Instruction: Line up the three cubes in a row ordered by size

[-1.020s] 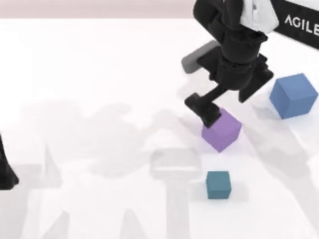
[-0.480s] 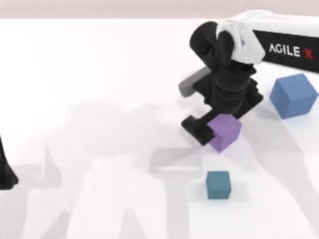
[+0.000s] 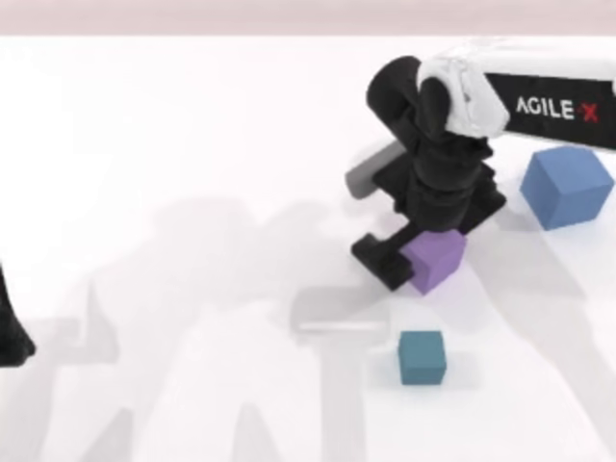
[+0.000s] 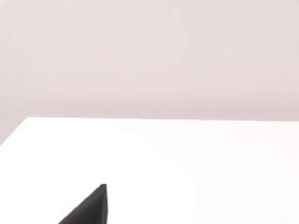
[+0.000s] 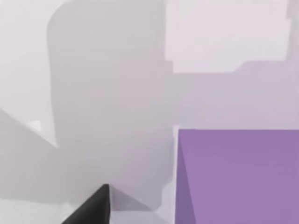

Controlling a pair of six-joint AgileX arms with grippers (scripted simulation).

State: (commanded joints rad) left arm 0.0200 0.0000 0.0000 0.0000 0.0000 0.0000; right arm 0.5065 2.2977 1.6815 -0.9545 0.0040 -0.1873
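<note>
The medium purple cube [image 3: 435,260] sits on the white table right of centre. My right gripper [image 3: 428,246] is lowered over it and open. One black finger [image 3: 382,262] stands just left of the cube, the other is hidden under the wrist. In the right wrist view the purple cube [image 5: 238,177] fills the corner, a gap apart from the one visible finger [image 5: 93,207]. The small teal cube [image 3: 422,357] lies nearer the front, below the purple one. The largest blue cube [image 3: 564,186] rests at the right. My left gripper [image 3: 12,337] is parked at the left edge, open.
The right arm's white and black link [image 3: 539,101] reaches in from the right, above the blue cube. The left wrist view shows only a black finger tip, bare white table [image 4: 187,163] and a pale wall [image 4: 149,56].
My right gripper has come down and swung a little left over the purple cube, its finger now beside the cube's left face. The purple cube has been nudged and turned a little; the other cubes and the left arm have not moved.
</note>
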